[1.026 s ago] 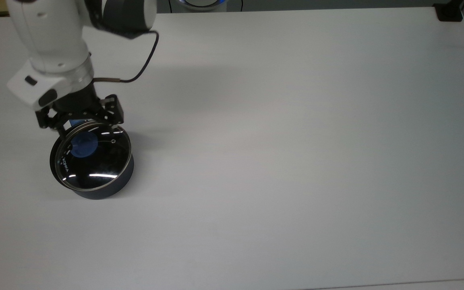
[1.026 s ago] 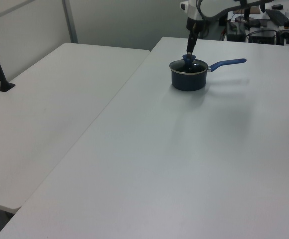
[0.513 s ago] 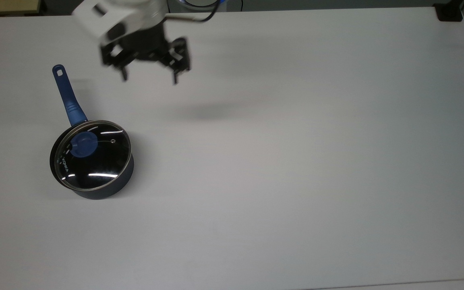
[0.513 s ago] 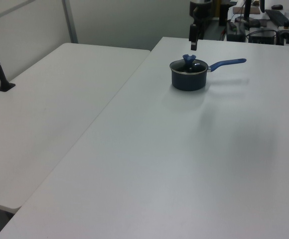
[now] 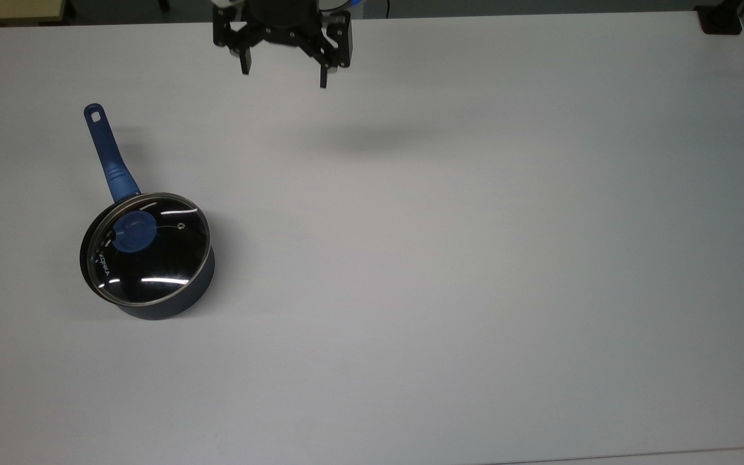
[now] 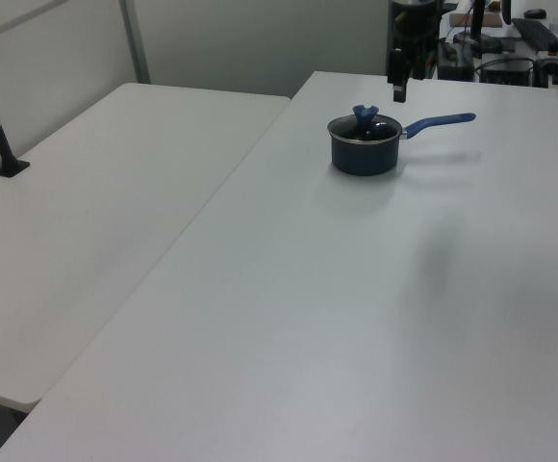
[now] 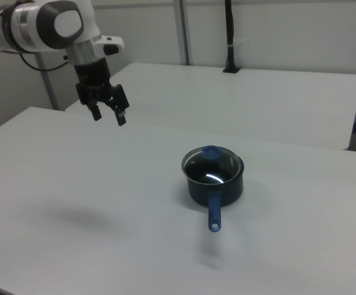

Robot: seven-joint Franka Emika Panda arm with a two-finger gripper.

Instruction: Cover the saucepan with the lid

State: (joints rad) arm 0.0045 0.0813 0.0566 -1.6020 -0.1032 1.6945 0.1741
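The round clear glass lid point(image 5: 150, 248) sat on the dark blue-grey saucepan point(image 5: 172, 303), well apart from the empty, spread-fingered black gripper point(image 5: 283, 76) at the top view's upper middle.

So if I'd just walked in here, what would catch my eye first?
Probably the saucepan, the lone dark thing on the wide white table, near the top view's left with its blue handle pointing toward the far edge. Its glass lid with a blue knob sits on it. Next, the robot's black gripper, fingers spread and holding nothing, hangs in the air well away from the pan, at the top view's upper middle.
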